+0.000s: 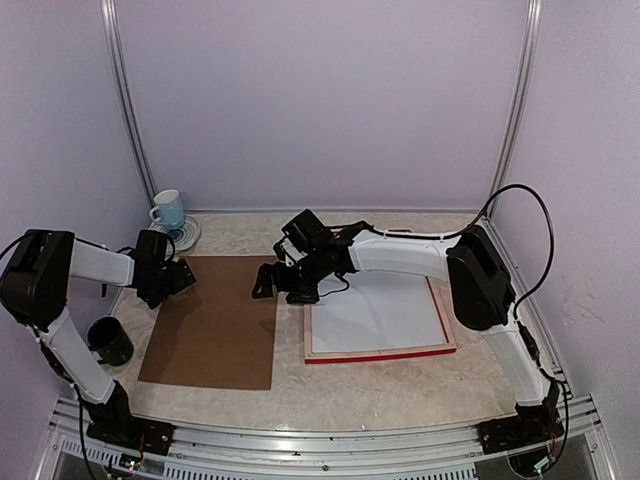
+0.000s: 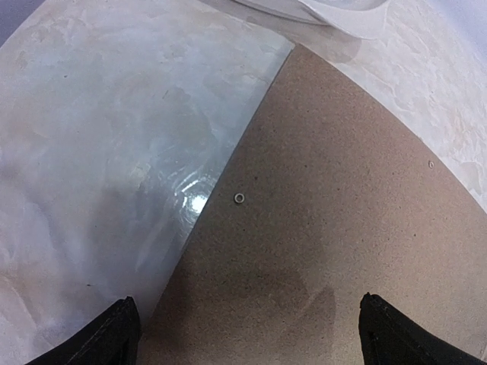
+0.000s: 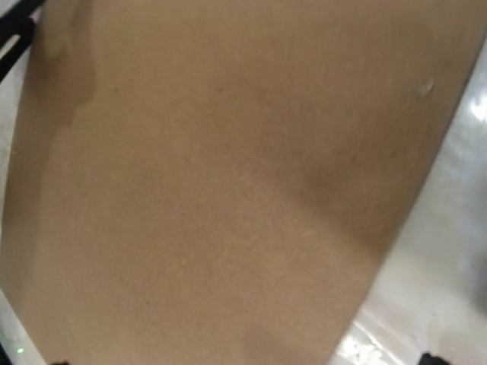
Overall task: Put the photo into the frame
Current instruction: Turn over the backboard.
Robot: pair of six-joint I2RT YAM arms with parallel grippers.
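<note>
Under the left gripper [image 2: 247,334], fingers spread wide and holding nothing, lies the far left corner of the brown backing board [image 1: 212,325], with bare table just outside its left finger; across the board the right gripper [image 1: 268,282] hangs over the far right edge, jaws just as wide and empty; off to that hand's right, clear of both, sits the frame [image 1: 380,354], pale back upward, a white sheet [image 1: 380,312] filling it; if the board goes on next, I'd have both hands drop together, pinch opposite edges and carry it level so it lands square inside the bars; hard to call whether that sheet is the photo face down or a mat, since no printed side shows anywhere; the right wrist view is a brown blur, its fingertips almost cut off
</note>
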